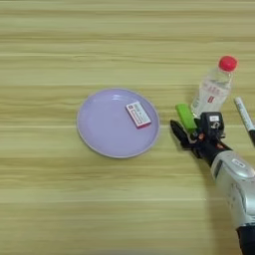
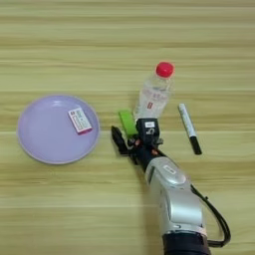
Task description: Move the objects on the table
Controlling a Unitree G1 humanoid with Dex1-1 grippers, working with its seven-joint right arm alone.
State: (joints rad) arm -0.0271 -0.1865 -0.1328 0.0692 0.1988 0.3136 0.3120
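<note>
wooden table (image 1: 50, 209) with a purple plate (image 2: 37, 149) holding the white box (image 2: 80, 120). right gripper (image 2: 130, 133) spread around the green block (image 2: 127, 122), bottle (image 2: 154, 94) just behind.

The end effector (image 2: 130, 135) hides the green block's (image 2: 126, 121) near end; the box's (image 2: 80, 120) print is unreadable.

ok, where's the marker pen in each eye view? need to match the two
Left eye view: marker pen at the far right edge, partly cut off, right of the bottle.
Right eye view: marker pen fully visible, right of centre, lying on the table with its black cap end nearer the camera.
Shared landmark: the bottle's red cap, up-left of the pen in both.
</note>
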